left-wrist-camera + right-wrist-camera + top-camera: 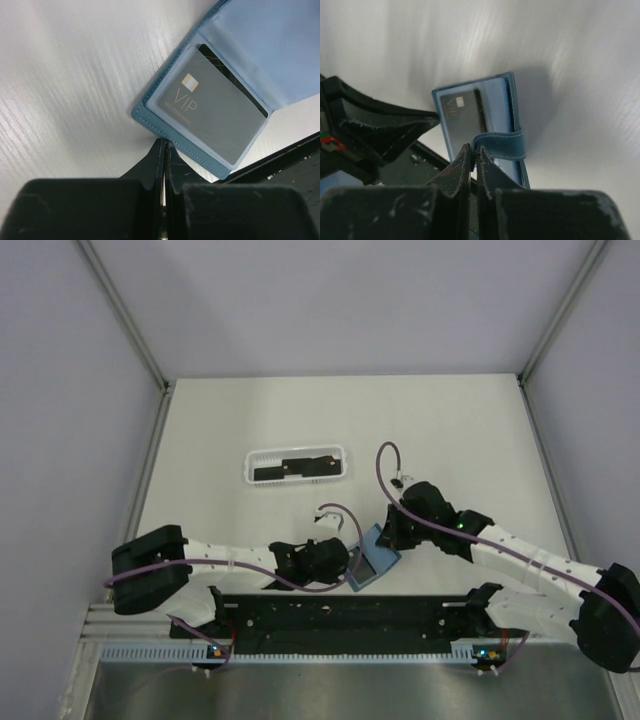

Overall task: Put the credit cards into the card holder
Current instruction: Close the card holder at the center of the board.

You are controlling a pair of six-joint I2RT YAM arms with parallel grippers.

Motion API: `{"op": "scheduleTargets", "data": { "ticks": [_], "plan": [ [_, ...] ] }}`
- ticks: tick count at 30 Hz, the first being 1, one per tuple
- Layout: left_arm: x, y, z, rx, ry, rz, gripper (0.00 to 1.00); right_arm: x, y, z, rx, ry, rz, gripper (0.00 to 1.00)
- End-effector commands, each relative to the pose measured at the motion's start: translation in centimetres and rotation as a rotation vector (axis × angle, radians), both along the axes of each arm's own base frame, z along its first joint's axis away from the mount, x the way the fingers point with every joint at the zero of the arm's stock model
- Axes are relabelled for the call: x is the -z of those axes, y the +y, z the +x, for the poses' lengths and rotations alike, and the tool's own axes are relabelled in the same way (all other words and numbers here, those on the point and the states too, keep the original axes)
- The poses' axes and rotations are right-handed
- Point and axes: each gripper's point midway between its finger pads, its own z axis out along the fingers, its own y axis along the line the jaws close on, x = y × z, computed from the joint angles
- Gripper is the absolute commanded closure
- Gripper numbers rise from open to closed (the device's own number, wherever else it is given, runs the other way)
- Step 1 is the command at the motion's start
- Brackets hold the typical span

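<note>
One black credit card (pixel 210 112) marked VIP sits in the clear pocket (pixel 240 150) of the teal card holder (pixel 374 558), which lies open near the front edge of the table (pixel 470 440), between our arms. Our right gripper (pixel 472 155) is closed on the holder's strap (pixel 502 146), seemingly to hold it spread, while our left gripper (pixel 164 147), closed tight with nothing clearly in it, touches the holder's edge, likely steadying it. More cards (pixel 295 468) wait in the white basket (pixel 250 468) behind.

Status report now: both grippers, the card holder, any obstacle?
Left gripper shut, tips at card holder edge. Right gripper shut on its strap. One card in clear pocket; more cards in white basket. Nothing in the way.
</note>
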Motion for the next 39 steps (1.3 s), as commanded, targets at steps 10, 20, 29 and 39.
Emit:
{"op": "scheduleTargets", "data": {
  "ticks": [10, 20, 29, 39],
  "plan": [
    [3.2, 2.6, -1.2, -0.018, 0.059, 0.078, 1.00, -1.0, 7.1, -4.7, -0.236, 0.180, 0.451, 1.00],
    [1.3, 4.6, -1.1, -0.082, 0.021, -0.016, 1.00, 1.3, 9.6, -5.5, -0.264, 0.269, 0.497, 1.00],
    [-1.4, 6.3, -0.7, -0.109, -0.034, -0.045, 1.00, 5.0, 10.9, -5.7, -0.271, 0.339, 0.433, 0.98],
    [-3.0, 6.9, -0.2, -0.134, -0.066, -0.052, 1.00, 4.5, 11.6, -5.5, -0.304, 0.311, 0.420, 0.65]
  ]
}}
